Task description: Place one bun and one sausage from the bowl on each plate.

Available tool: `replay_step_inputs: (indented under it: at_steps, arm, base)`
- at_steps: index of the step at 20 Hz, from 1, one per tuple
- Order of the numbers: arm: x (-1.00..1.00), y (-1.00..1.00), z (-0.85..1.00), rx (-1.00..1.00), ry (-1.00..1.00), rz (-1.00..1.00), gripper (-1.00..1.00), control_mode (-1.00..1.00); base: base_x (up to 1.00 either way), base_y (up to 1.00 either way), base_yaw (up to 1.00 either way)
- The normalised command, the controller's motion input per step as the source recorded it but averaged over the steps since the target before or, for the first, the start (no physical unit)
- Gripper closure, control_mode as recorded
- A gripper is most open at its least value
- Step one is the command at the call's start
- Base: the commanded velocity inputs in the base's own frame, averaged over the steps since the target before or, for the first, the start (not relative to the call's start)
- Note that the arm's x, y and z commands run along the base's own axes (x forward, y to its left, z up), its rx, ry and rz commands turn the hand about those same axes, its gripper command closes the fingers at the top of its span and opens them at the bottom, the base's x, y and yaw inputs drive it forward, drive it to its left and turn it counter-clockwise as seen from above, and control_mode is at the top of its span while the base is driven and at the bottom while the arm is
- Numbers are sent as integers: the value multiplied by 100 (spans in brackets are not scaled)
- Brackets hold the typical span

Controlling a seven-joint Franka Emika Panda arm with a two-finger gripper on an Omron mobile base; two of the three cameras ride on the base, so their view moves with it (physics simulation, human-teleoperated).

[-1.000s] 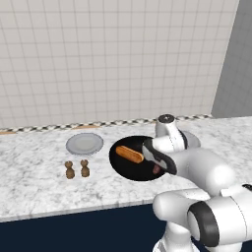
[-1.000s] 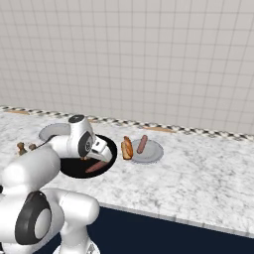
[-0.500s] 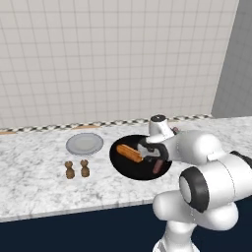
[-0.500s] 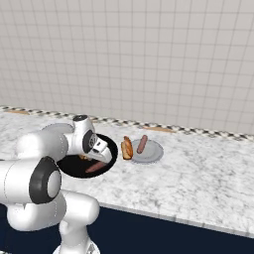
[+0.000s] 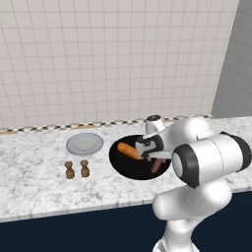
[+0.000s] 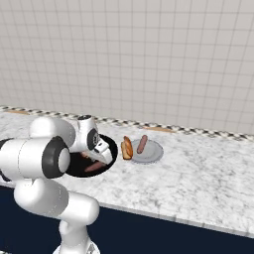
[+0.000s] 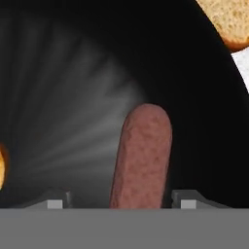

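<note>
The black bowl (image 5: 123, 166) (image 6: 113, 149) (image 7: 73, 97) holds one bun (image 5: 129, 151) and one sausage (image 5: 157, 166) (image 6: 95, 167) (image 7: 142, 155). My gripper (image 5: 153, 159) (image 6: 100, 158) (image 7: 121, 200) is down inside the bowl, straddling the near end of that sausage. Its fingertips (image 7: 187, 199) stand on either side of it, the right one close, the left one with a gap, so the jaws are still open. The right plate (image 6: 155, 155) carries a bun (image 6: 127, 148) (image 7: 228, 22) and a sausage (image 6: 142, 144). The left plate (image 5: 84, 143) is bare.
Two small brown shakers (image 5: 70, 170) (image 5: 84, 168) stand in front of the left plate. The marble counter (image 6: 198, 178) runs wide to the right, backed by a tiled wall. The counter's front edge is close to the bowl.
The hand has come down into the bowl over the sausage. Its jaws have narrowed around the sausage. The arm's elbow rose higher above the counter.
</note>
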Motion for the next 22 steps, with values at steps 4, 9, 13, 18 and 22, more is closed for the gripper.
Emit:
replay_step_inputs:
  at_steps: [4, 9, 13, 18, 22]
  arm:
    - [-45, -18, -92, 0, -8, -8, 100, -100]
    - [-33, 3, -30, 0, -27, -1, 100, -100]
    - [-56, 18, 100, 1, -12, 0, 100, -100]
    - [-71, 26, 72, 4, -8, 0, 100, 100]
    - [0, 0, 0, 0, 0, 0, 100, 100]
  base:
    - [0, 0, 0]
    - [0, 0, 0]
    - [0, 0, 0]
    - [-18, 13, 2]
    - [-22, 95, 6]
